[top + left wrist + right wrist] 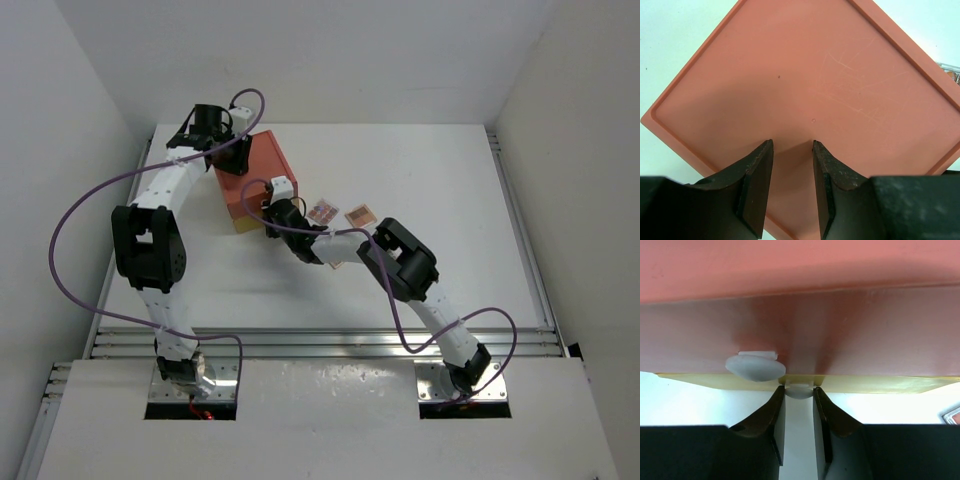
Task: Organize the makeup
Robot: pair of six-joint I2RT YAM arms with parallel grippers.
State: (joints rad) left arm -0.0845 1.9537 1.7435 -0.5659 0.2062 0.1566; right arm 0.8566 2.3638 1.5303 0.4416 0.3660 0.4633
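Currently three palettes [321, 211] lie flat on the table [450, 200], at three o'clock from the box [262, 165]. They look light, stiff, thin and slick, so I'd pinch one across opposite edges. My left gripper [792, 150] hangs over the box top, jaws apart. My right gripper [799, 396] closely flanks the drawer knob [799, 391]; whether it is pinched, I cannot tell.
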